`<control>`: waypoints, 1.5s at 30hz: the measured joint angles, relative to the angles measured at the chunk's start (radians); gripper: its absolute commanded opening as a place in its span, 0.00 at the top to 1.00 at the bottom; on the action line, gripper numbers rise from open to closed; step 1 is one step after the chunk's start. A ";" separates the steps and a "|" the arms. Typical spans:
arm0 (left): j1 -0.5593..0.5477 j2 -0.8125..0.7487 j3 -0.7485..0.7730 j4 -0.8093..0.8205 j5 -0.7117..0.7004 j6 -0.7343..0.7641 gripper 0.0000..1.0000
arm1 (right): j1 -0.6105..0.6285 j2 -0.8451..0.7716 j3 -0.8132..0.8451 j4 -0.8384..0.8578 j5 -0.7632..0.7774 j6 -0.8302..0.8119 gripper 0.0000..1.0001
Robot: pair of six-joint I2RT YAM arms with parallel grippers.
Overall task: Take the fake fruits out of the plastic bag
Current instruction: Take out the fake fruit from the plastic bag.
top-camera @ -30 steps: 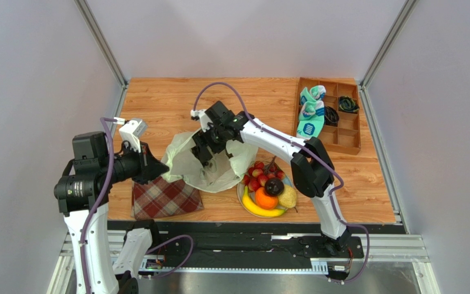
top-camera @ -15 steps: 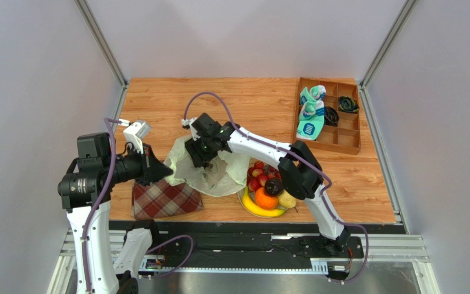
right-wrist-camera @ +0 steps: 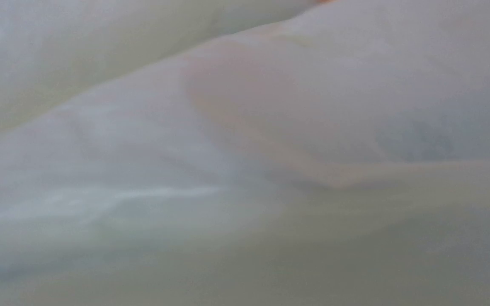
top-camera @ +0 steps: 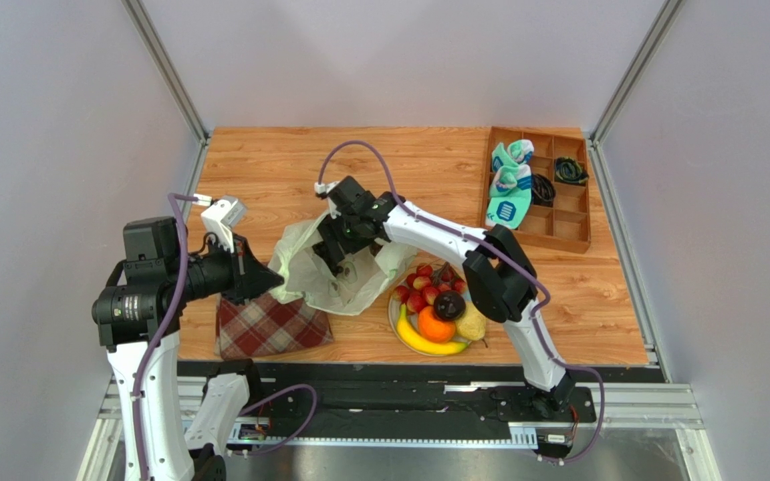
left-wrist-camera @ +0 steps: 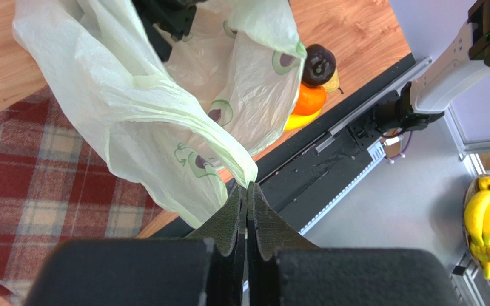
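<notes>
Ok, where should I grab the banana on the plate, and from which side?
Probably the banana at its middle, from straight above, pinching across its narrow width: it lies flat along the near rim of the plate, near side free, though the orange crowds its far side.

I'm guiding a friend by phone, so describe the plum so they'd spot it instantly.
On the wooden table, find the fruit pile just right of the pale plastic bag. The plum sits mid-pile, between the red grapes and the orange. It is the only single, round, near-black fruit there.
</notes>
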 measured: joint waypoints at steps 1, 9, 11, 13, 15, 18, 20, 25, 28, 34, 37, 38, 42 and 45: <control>0.000 -0.001 0.000 0.000 0.002 0.000 1.00 | -0.013 -0.015 -0.011 -0.002 0.015 -0.006 0.37; -0.002 -0.002 0.022 0.001 0.003 0.001 1.00 | -0.097 -0.056 -0.048 -0.003 0.156 -0.018 0.35; -0.002 -0.002 0.042 0.001 0.004 0.005 1.00 | -0.096 -0.056 -0.055 -0.007 0.188 -0.018 0.35; -0.003 -0.002 0.062 0.000 0.003 0.010 1.00 | -0.089 -0.055 -0.056 -0.007 0.220 -0.018 0.35; -0.003 -0.002 0.084 0.000 0.003 0.017 1.00 | -0.085 -0.054 -0.056 -0.007 0.249 -0.018 0.34; -0.004 -0.006 0.117 0.000 0.005 0.033 1.00 | -0.077 -0.047 -0.056 -0.006 0.274 -0.018 0.35; -0.005 -0.017 0.127 0.002 0.016 0.043 1.00 | -0.074 -0.039 -0.066 -0.003 0.285 -0.018 0.37; -0.007 -0.041 0.099 0.001 0.042 0.045 1.00 | -0.074 -0.007 -0.082 -0.005 0.292 -0.040 0.62; -0.011 -0.044 0.043 0.001 0.057 0.039 1.00 | -0.074 -0.001 -0.098 -0.006 0.284 -0.060 0.80; -0.027 -0.041 -0.113 0.002 0.031 -0.006 1.00 | -0.075 -0.028 -0.134 0.012 0.246 -0.129 1.00; -0.037 -0.041 -0.193 0.012 -0.030 -0.045 1.00 | -0.071 -0.075 -0.168 0.011 0.210 -0.200 1.00; -0.039 -0.041 -0.217 0.019 -0.054 -0.060 1.00 | -0.069 -0.092 -0.173 0.008 0.195 -0.221 1.00; -0.054 -0.041 -0.286 0.069 -0.122 -0.112 1.00 | -0.061 -0.202 -0.176 -0.007 0.106 -0.290 1.00; -0.071 -0.041 -0.323 0.124 -0.136 -0.154 1.00 | -0.055 -0.303 -0.181 -0.008 0.039 -0.322 1.00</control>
